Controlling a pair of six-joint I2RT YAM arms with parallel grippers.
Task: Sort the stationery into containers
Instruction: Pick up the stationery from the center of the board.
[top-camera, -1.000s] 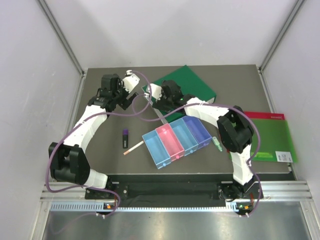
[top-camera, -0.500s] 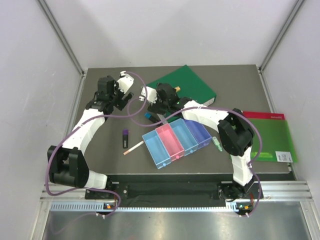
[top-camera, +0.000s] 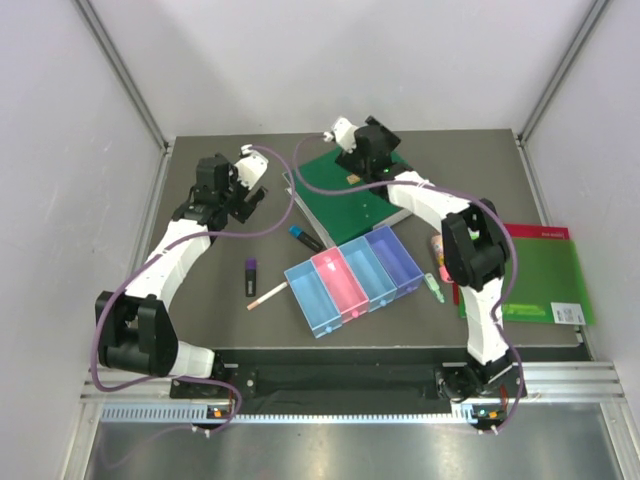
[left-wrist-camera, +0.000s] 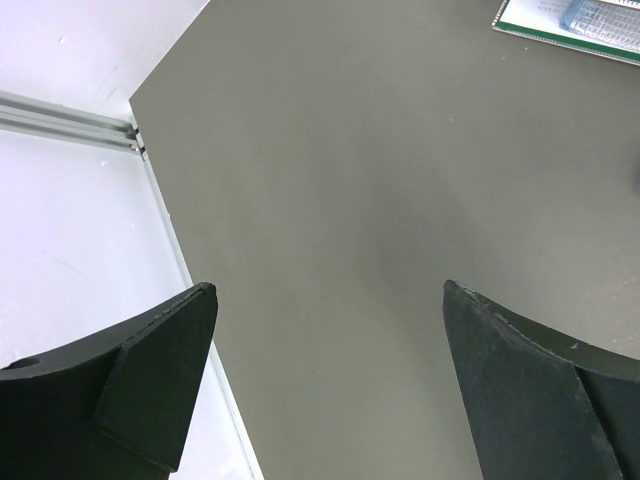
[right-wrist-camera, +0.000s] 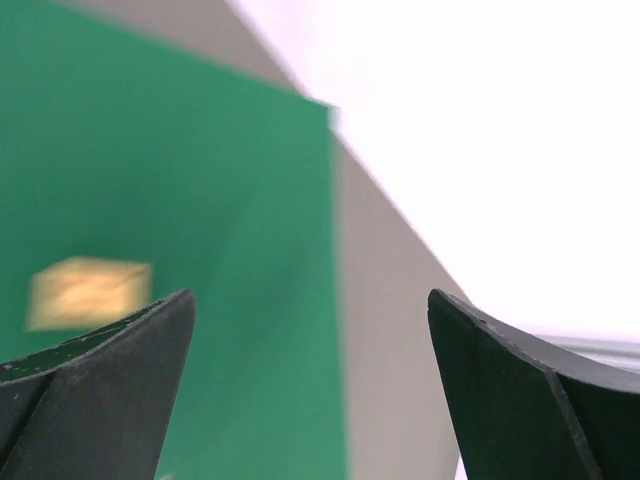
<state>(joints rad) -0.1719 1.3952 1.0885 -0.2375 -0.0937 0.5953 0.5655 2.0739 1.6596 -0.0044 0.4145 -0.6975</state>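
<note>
Four open bins stand in a row near the table's front: light blue (top-camera: 310, 298), pink (top-camera: 340, 282), blue (top-camera: 368, 270) and purple (top-camera: 396, 258). To their left lie a purple-capped marker (top-camera: 249, 277) and a pink-and-white pen (top-camera: 267, 295), with a blue-capped pen (top-camera: 305, 237) just behind. My left gripper (top-camera: 250, 190) (left-wrist-camera: 326, 288) hangs open over bare table at the back left, holding nothing. My right gripper (top-camera: 352, 160) (right-wrist-camera: 308, 295) is open and empty over the green book (top-camera: 365, 195) (right-wrist-camera: 180, 200). A small yellowish object (right-wrist-camera: 88, 290), blurred, lies on that book.
A green folder (top-camera: 545, 275) lies at the right edge. A few small items sit beside the purple bin: a green one (top-camera: 435, 288), a pinkish one (top-camera: 437, 246) and a red pen (top-camera: 458, 296). The table's left edge (left-wrist-camera: 165, 215) is close to my left gripper.
My right arm has swung from the left part of the green book farther back over it, and the blue-capped pen now lies behind the bins. My left arm has shifted slightly left.
</note>
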